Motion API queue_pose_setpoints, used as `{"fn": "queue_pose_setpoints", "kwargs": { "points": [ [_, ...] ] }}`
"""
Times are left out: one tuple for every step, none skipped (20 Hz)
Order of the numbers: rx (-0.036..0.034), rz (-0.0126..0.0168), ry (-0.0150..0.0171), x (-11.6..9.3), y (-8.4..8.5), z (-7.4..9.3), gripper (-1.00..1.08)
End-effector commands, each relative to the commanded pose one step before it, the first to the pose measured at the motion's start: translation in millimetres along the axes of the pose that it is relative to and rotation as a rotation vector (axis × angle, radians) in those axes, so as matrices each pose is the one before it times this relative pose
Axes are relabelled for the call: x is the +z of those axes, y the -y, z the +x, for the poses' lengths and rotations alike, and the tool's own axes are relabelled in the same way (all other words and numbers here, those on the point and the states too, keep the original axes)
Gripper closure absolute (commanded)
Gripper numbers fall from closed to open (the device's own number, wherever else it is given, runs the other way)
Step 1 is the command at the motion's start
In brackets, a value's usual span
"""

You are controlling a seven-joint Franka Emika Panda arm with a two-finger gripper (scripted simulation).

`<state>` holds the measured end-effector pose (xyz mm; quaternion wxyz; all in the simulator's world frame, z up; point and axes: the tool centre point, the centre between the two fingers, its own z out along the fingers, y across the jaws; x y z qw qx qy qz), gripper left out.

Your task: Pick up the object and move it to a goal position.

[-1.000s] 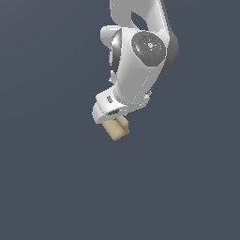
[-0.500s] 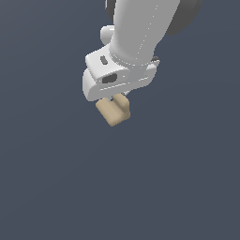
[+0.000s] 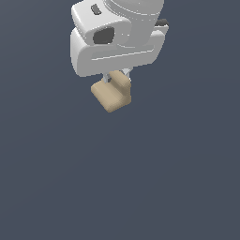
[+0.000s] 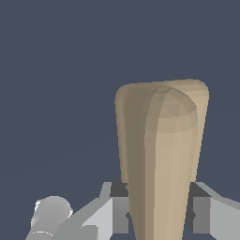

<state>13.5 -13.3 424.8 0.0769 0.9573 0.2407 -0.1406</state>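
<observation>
- Gripper [image 3: 117,77]: white body, pale grey fingers [image 4: 117,208]; we record it clamped on the object, one pad against each of its opposite sides, as the wrist view shows plainly.
- Object [image 3: 112,93]: tan, matte, blocky piece with rounded edges and a raised ridge along one side, giving it a stepped profile. We find it held just under the gripper body, tilted, with most of its bulk hanging clear below the fingers.
- Same object in the wrist view [image 4: 161,154]: it stands out from between the two pads and widens toward its far, rounded end.
- Contact: we see the object touching only the fingers; it is up in the air, with nothing beneath it in either view.
- Arm [image 3: 129,14]: white housing with dark recesses, filling the upper middle of the exterior view directly above the gripper and hiding the upper ends of the fingers.
- Surroundings: plain dark blue-grey backdrop [image 3: 187,178] in both views; we cannot tell whether it is floor or wall, as no edge or corner shows.
</observation>
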Motion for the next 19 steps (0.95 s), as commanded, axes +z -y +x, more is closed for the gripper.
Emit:
{"fn": "queue_pose_setpoints", "kwargs": {
  "points": [
    [-0.00002,0.00028,0.0006,-13.2,-2.41,-3.05,1.08],
    [0.00019,-0.00061,0.00027,-4.35,-0.59,-0.78,1.08],
    [0.0,0.0,0.0,-3.82,-0.79,-0.76,1.08],
    [0.0,0.0,0.0,-3.44,-0.73,-0.67,1.08],
    [0.0,0.0,0.0,-3.09,-0.67,-0.59,1.08],
    [0.0,0.0,0.0,-2.76,-0.61,-0.51,1.08],
    [0.00011,-0.00062,0.00027,-2.58,-0.24,-0.33,1.08],
    [0.0,0.0,0.0,-2.18,-0.5,-0.38,1.08],
    [0.0,0.0,0.0,-1.92,-0.46,-0.33,1.08],
    [0.0,0.0,0.0,-1.67,-0.41,-0.27,1.08],
    [0.0,0.0,0.0,-1.44,-0.37,-0.23,1.08],
    [0.0,0.0,0.0,-1.23,-0.32,-0.18,1.08],
    [0.0,0.0,0.0,-1.03,-0.28,-0.14,1.08],
    [0.00002,-0.00063,0.00028,-0.96,0.12,0.05,1.08],
    [0.0,0.0,0.0,-0.68,-0.2,-0.08,1.08],
    [0.0,0.0,0.0,-0.51,-0.15,-0.06,1.08],
    [0.0,0.0,0.0,-0.36,-0.11,-0.04,1.08],
    [0.0,0.0,0.0,-0.21,-0.07,-0.02,1.08],
    [0.0,0.0,0.0,-0.07,-0.02,-0.01,1.08]
  ]
}}
